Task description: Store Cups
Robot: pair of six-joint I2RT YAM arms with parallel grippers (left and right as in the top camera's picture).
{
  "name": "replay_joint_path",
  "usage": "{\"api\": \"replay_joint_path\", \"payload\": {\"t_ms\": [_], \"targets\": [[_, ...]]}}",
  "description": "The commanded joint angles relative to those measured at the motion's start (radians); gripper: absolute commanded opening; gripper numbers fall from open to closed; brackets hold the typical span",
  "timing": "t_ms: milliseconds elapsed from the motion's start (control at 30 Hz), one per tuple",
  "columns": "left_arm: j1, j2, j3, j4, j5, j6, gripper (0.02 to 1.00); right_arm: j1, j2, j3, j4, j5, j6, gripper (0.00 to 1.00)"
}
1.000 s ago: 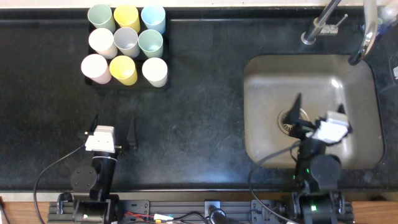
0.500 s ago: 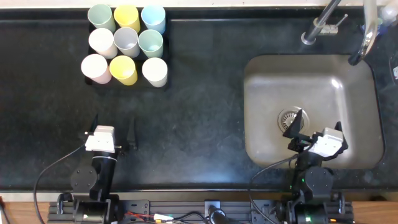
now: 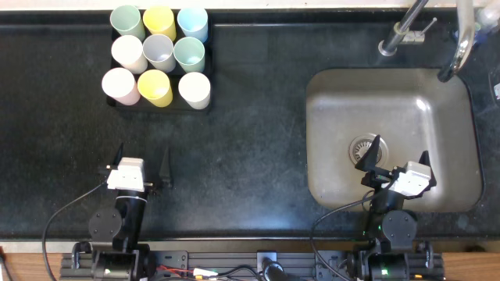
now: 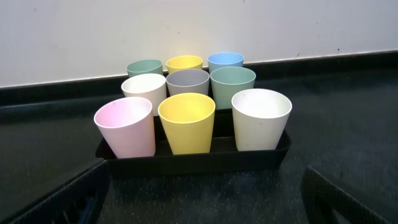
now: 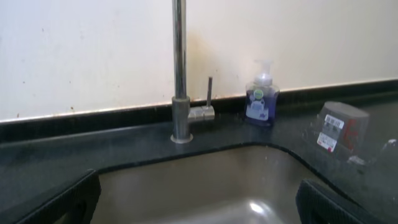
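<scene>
A black tray [image 3: 156, 107] [image 4: 186, 160] at the counter's back left holds several upright cups in pink, yellow, white, grey, green and blue, such as the pink cup [image 3: 119, 85] [image 4: 125, 126] and the front white cup [image 3: 194, 89] [image 4: 260, 118]. My left gripper [image 3: 142, 161] [image 4: 205, 196] stands open near the front edge, facing the tray from a distance, with nothing between its fingers. My right gripper [image 3: 397, 153] [image 5: 199, 205] is open over the front part of the steel sink [image 3: 437, 101] [image 5: 205, 180], holding nothing.
A tall tap [image 3: 406, 23] [image 5: 180, 68] stands behind the sink. A soap dispenser [image 5: 259, 93] and a small grey box [image 5: 337, 127] sit on the counter by the sink's far corner. Bare dark counter [image 3: 250, 140] lies between tray and sink.
The right arm drew back toward the front edge and levelled out, mostly within the first half second. The left arm and the cups stayed put.
</scene>
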Motion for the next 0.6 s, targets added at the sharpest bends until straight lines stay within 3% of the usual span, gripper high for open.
{"api": "replay_joint_path", "payload": {"t_ms": [33,133,267,433,600], "targets": [[0.001,-0.008,-0.001,-0.003,0.002,0.016,0.998,-0.003,-0.011,-0.014,0.005,-0.101,0.097,0.998],[0.001,-0.008,-0.001,-0.002,0.003,0.016,0.998,-0.003,-0.011,-0.014,-0.003,-0.193,0.163,0.998],[0.001,-0.008,-0.001,-0.003,0.002,0.016,0.998,-0.003,-0.011,-0.014,-0.007,-0.234,0.161,0.998],[0.001,-0.008,-0.001,-0.003,0.003,0.016,0.998,-0.003,-0.011,-0.014,-0.022,-0.350,0.161,0.996],[0.001,-0.008,-0.001,-0.003,0.003,0.016,0.998,-0.003,-0.011,-0.014,-0.022,-0.351,0.161,0.998]]}}
